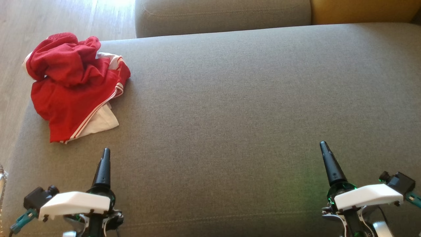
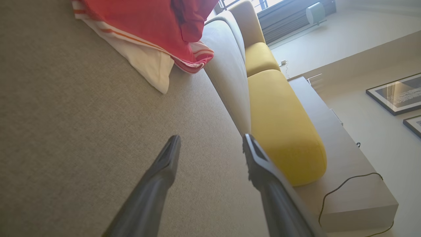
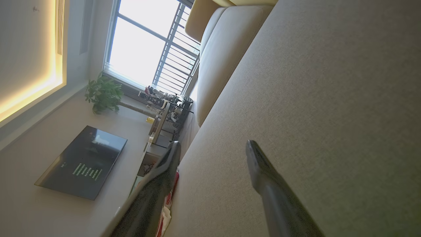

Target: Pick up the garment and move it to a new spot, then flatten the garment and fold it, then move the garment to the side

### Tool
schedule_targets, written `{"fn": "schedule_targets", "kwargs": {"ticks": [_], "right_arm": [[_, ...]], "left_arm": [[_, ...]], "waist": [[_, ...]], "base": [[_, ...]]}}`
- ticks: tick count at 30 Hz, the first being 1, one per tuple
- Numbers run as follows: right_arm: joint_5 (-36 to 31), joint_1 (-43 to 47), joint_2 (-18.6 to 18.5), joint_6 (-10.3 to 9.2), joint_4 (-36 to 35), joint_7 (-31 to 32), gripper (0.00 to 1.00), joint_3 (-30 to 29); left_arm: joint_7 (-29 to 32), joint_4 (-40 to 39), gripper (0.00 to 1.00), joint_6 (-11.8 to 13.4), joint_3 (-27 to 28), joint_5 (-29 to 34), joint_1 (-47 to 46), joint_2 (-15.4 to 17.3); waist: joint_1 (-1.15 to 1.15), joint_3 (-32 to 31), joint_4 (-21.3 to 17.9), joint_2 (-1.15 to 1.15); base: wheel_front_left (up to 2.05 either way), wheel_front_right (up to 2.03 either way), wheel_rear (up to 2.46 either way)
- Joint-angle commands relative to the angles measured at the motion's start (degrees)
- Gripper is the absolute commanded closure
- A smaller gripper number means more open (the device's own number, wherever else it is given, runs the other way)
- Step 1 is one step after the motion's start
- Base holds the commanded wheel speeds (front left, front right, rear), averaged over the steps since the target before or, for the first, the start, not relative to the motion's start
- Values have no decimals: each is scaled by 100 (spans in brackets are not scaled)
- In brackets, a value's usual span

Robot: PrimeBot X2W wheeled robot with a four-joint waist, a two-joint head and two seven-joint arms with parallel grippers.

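Note:
A crumpled red garment (image 1: 74,84) with white trim and a white lining lies at the far left of the grey sofa seat (image 1: 230,98), close to the seat's left edge. My left gripper (image 1: 106,151) hovers over the seat's near left, just short of the garment's nearest hem, and holds nothing. In the left wrist view its fingers (image 2: 171,154) stand apart, open, with the garment (image 2: 148,29) ahead at the top. My right gripper (image 1: 324,144) sits at the near right, far from the cloth. It is open and empty (image 3: 213,146), and a sliver of the garment (image 3: 168,200) peeks past one finger.
The grey backrest (image 1: 223,16) runs along the far side, with a yellow cushion (image 1: 361,10) at the far right. Wooden floor (image 1: 13,39) lies beyond the seat's left edge. A low pale bench (image 2: 348,171) with a dark cable stands behind the sofa.

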Motion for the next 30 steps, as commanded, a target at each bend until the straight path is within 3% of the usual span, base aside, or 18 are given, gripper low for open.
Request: {"fn": "schedule_targets", "kwargs": {"ticks": [1, 30], "right_arm": [[-78, -229, -42, 0, -238, -46, 0, 67], [-2613, -165, -60, 0, -826, -552, 0, 474]], "left_arm": [[-43, -234, 0, 5, 62, 81, -260, 65], [-553, -869, 0, 771, -525, 2686, -184, 146]], "waist": [[0, -1, 0, 0], [0, -146, 30, 0]], "base": [[0, 0, 0], [0, 0, 0]]}}
